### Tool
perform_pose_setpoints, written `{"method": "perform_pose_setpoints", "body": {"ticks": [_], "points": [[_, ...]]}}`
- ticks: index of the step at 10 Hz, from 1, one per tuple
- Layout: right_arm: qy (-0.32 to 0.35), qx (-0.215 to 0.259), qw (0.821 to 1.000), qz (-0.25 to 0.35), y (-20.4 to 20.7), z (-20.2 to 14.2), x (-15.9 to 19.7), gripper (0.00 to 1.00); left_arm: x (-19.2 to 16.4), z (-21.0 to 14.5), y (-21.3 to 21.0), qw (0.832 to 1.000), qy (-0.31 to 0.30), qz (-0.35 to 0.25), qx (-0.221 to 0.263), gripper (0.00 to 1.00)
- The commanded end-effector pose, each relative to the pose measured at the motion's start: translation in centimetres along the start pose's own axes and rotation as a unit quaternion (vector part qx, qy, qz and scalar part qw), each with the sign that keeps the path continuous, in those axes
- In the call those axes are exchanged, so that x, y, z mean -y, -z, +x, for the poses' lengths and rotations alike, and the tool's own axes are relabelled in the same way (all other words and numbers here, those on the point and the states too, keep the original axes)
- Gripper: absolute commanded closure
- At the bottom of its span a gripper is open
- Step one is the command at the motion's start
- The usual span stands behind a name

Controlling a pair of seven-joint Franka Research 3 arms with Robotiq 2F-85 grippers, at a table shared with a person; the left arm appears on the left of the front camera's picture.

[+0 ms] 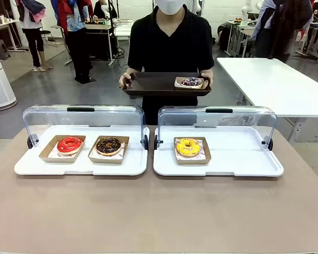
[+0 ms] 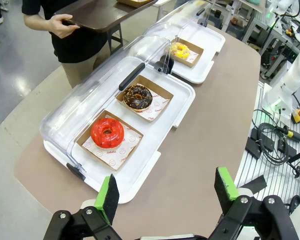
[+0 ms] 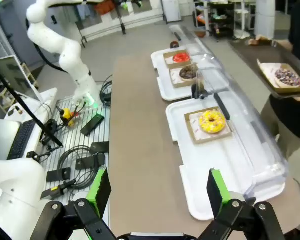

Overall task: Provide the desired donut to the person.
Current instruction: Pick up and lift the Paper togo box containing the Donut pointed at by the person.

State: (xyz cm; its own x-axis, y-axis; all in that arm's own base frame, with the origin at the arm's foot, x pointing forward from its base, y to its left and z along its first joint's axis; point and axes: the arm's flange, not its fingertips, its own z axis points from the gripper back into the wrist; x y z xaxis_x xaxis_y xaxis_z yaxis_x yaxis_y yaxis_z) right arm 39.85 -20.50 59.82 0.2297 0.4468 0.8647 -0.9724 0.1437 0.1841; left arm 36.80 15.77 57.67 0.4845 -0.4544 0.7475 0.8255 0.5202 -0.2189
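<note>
Left gripper (image 2: 167,190) and right gripper (image 3: 158,191): fingers spread wide on both, nothing held.
On the table (image 1: 148,217), two white cases sit side by side across the middle, their clear lids swung up along the far sides. The left case (image 1: 21,168), toward the left edge, has a red donut (image 1: 69,144) and a chocolate donut (image 1: 108,145), each in its own cardboard tray, close but apart. The right case (image 1: 244,166), toward the right edge, has a yellow donut (image 1: 188,147) in a cardboard tray. The person (image 1: 169,47) stands at the far edge with both hands on a brown tray (image 1: 148,84); a dark sprinkled donut (image 1: 191,82) lies at its right end.
</note>
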Motion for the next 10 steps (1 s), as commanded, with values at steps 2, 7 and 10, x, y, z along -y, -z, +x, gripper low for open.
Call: {"method": "perform_pose_setpoints", "body": {"ticks": [2, 7, 10], "points": [[-0.016, -0.011, 1.000, 0.011, -0.82, -0.56, 0.81, 0.00, 0.07, -0.01, -0.03, 1.000, 0.004, -0.004, 0.007, 0.00], [-0.003, -0.003, 1.000, 0.004, -0.15, -0.66, 0.51, 0.00, 0.07, -0.01, -0.03, 1.000, 0.004, -0.004, 0.007, 0.00], [-0.003, -0.003, 1.000, 0.004, -0.15, -0.66, 0.51, 0.00, 0.07, -0.01, -0.03, 1.000, 0.004, -0.004, 0.007, 0.00]]}}
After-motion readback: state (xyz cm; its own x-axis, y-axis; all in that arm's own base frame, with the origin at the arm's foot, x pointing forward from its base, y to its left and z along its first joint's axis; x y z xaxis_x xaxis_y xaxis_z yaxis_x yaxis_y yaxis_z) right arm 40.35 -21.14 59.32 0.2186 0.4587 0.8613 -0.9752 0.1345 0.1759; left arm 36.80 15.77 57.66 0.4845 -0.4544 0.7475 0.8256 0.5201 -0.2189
